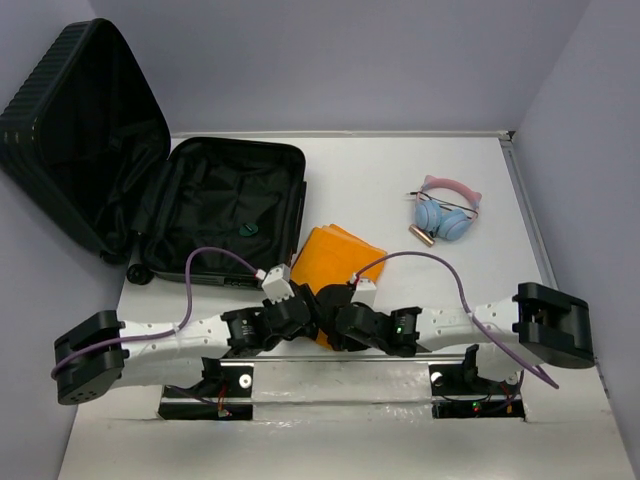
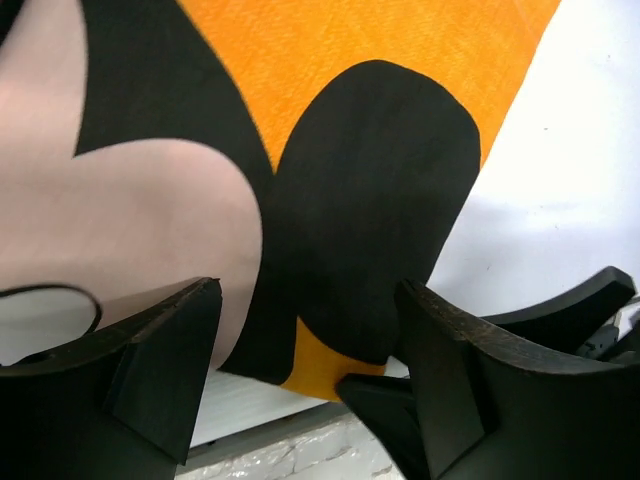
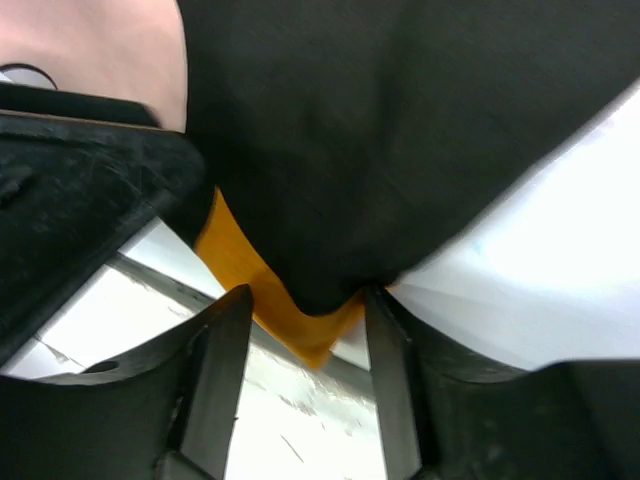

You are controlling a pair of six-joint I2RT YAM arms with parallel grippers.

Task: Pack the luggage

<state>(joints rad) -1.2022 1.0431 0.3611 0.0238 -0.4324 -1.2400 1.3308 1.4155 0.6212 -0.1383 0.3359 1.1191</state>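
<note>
The luggage (image 1: 225, 210), a black ribbed hard-shell suitcase, lies open at the back left with its lid (image 1: 80, 130) leaning on the wall. Something small and green lies on its dark lining. A folded orange cloth (image 1: 340, 255) with a black and pink print lies on the table just right of it. Both grippers meet at the cloth's near corner. My left gripper (image 2: 308, 300) is open, with the corner (image 2: 320, 370) between its fingers. My right gripper (image 3: 308, 300) is open around the same corner (image 3: 310, 335), its right finger touching the cloth.
Blue and pink headphones (image 1: 447, 210) lie at the back right with a small gold tube (image 1: 422, 236) beside them. The table's near edge runs right under the grippers. Walls close the table at the back and on both sides.
</note>
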